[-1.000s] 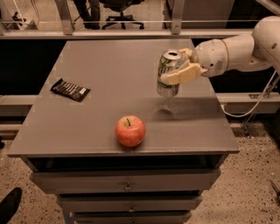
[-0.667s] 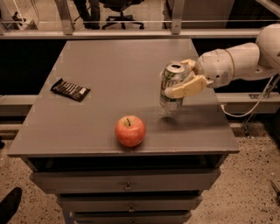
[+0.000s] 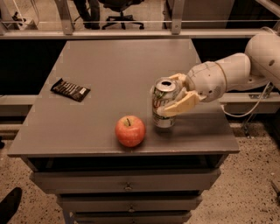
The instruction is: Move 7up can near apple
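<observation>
The 7up can (image 3: pixel 163 104) is held upright just above the grey table (image 3: pixel 118 74), near its front edge, its silver top and pull tab showing. The red-orange apple (image 3: pixel 130 130) sits just left of and in front of the can, a small gap between them. My gripper (image 3: pixel 172 97) reaches in from the right on a white arm and is shut on the can, one cream finger (image 3: pixel 178 106) across its front and the other behind its top.
A dark candy bar wrapper (image 3: pixel 70 89) lies at the table's left side. Drawers run below the table's front edge. A rail and an office chair (image 3: pixel 120 8) stand behind the table. A cable hangs at the right.
My gripper has carried the can down and left, from above the table's right side to just above the tabletop close beside the apple.
</observation>
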`<state>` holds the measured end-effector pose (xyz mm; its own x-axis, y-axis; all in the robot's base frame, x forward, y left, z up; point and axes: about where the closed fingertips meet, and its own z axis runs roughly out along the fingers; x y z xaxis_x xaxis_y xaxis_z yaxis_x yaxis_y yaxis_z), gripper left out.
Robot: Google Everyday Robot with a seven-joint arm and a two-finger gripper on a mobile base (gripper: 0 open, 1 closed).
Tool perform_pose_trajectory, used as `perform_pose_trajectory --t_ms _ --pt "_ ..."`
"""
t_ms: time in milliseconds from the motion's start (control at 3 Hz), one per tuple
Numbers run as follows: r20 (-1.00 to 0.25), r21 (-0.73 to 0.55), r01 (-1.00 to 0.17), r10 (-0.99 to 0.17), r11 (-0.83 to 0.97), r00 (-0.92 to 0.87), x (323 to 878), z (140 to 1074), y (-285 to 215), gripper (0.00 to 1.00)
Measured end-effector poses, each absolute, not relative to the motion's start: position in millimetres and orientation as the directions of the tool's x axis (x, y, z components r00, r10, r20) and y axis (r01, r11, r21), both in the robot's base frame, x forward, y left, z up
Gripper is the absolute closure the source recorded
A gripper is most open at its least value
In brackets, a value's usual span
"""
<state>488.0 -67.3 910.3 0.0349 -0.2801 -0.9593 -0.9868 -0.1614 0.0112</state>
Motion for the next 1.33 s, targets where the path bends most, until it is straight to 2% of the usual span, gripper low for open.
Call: perform_pose_trajectory --t_ms 333,1333 --pt "-0.958 0.002 -0.985 -0.282 -0.175 0.048 477.2 900.3 -56.5 0.82" --pt "-0.964 -0.046 -0.987 -0.253 -0.151 0.084 472.1 884.8 -43.7 0.12"
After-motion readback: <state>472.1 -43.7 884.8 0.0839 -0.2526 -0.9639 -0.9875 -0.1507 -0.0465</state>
